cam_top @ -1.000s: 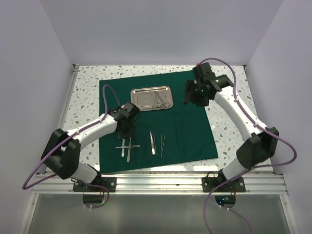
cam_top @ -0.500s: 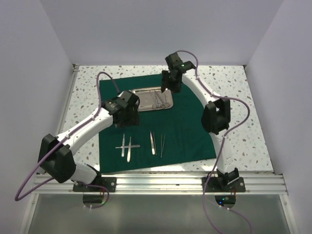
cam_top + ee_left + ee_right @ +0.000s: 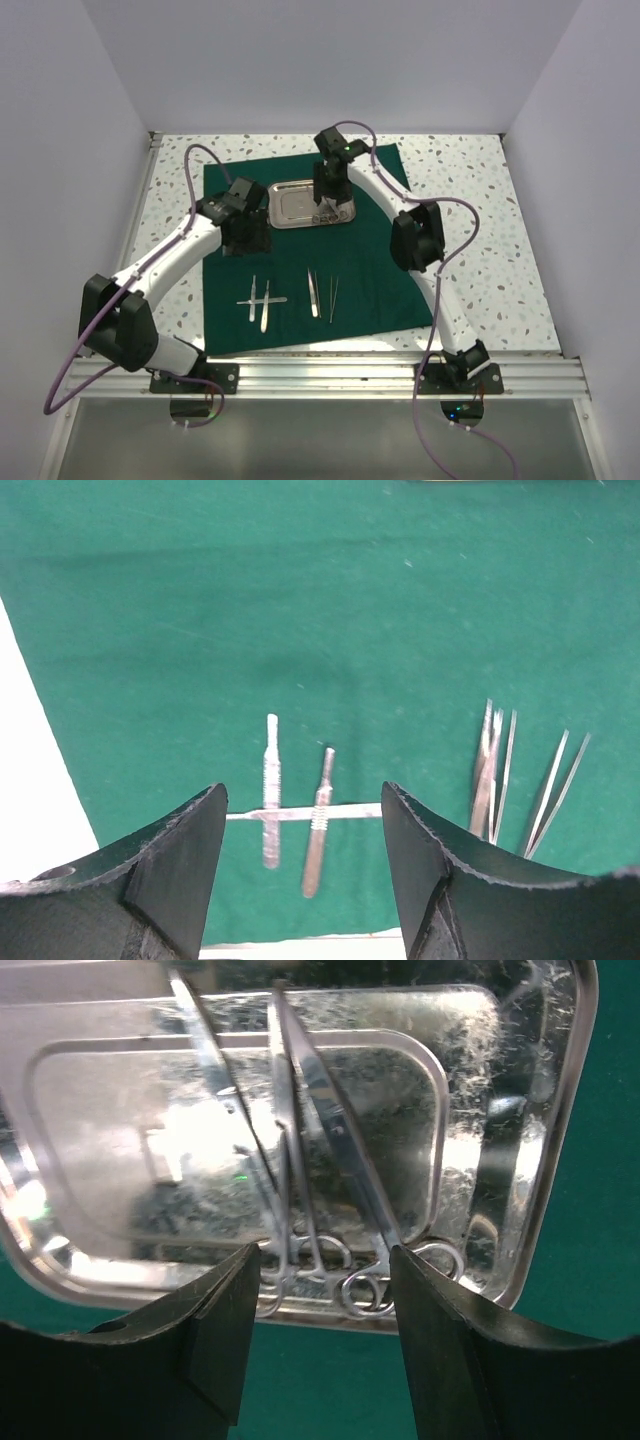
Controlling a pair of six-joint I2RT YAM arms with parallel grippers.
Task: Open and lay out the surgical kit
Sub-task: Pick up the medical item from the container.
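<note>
The dark green cloth (image 3: 380, 270) lies spread flat on the table. The steel tray (image 3: 288, 205) sits on its far part and holds ring-handled scissors and clamps (image 3: 300, 1160). My right gripper (image 3: 328, 200) hangs open over the tray's right half, with the ring handles (image 3: 365, 1285) between its fingers and nothing held. Three scalpel handles (image 3: 271, 790) lie crossed on the cloth near the front left. Two tweezers (image 3: 490, 775) lie to their right. My left gripper (image 3: 245, 232) is open and empty above the cloth, left of the tray and beyond the scalpels.
The cloth (image 3: 300, 600) ends at the speckled white tabletop (image 3: 480, 200), which shows on both sides. White walls close the table on the left, back and right. An aluminium rail (image 3: 330, 375) with the arm bases runs along the near edge.
My right arm swung left from the table's back right to over the tray. My left gripper drew back from the scalpels toward the back left, still open.
</note>
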